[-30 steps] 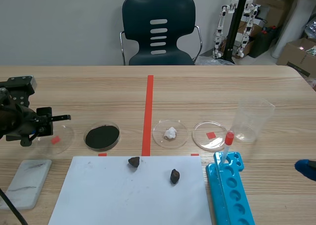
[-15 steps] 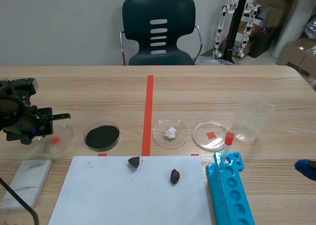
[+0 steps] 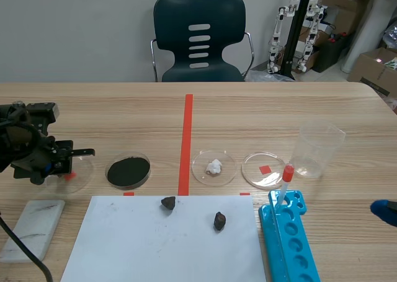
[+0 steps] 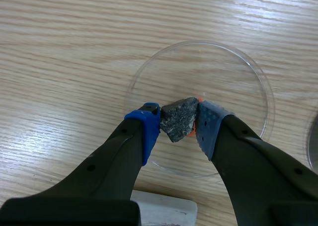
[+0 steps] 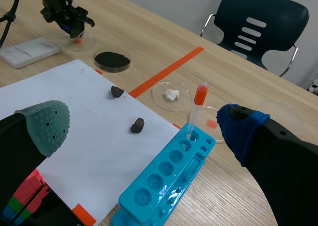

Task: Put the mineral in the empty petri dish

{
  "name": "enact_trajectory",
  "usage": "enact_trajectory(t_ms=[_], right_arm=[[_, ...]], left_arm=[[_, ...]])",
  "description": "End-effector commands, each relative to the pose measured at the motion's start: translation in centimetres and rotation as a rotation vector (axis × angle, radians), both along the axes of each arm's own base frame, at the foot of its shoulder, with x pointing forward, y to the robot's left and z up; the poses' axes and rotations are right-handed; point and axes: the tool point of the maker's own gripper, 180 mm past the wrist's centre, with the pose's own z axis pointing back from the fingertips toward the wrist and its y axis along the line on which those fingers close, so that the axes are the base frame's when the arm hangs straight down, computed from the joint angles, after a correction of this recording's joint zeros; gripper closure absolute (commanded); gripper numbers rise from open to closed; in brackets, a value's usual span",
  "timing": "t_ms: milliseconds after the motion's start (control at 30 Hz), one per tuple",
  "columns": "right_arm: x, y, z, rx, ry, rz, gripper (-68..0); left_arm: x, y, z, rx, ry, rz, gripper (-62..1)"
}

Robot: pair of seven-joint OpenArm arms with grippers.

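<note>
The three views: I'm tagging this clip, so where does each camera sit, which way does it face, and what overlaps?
Scene view: between the arms, facing across the table to the chair; the left arm shows at its side.
Left wrist view: on the left arm, looking down past its fingers, shut on the mineral, onto a petri dish.
Right wrist view: on the right arm, looking over its open fingers at the tube rack.
Shared: scene and right wrist views both show tube rack and chair.

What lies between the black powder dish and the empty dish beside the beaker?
Scene view: the red tape line and a dish holding a white lump.
</note>
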Motion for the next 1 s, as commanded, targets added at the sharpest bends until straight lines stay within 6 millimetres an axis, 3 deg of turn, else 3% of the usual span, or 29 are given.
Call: enact_trajectory(t_ms=[0, 200, 867, 967], right_arm=[[0.23, 0.05, 0.59, 0.015, -0.019, 0.0, -62.1], [0.23, 0.05, 0.59, 0.015, -0.019, 0.0, -62.1], [0.23, 0.05, 0.59, 0.015, -0.019, 0.0, -62.1], [0.23, 0.05, 0.59, 0.015, -0.019, 0.0, -62.1]], left_arm=[[1.18, -0.16, 1.14, 0.0, -0.039, -0.003, -11.7], [1.27, -0.94, 0.98, 0.018, -0.034, -0.038, -11.7], [1.1, -0.49, 0.97, 0.025, -0.031, 0.0, -11.9], [1.21, -0.52, 1.03, 0.023, -0.038, 0.0, -19.6]])
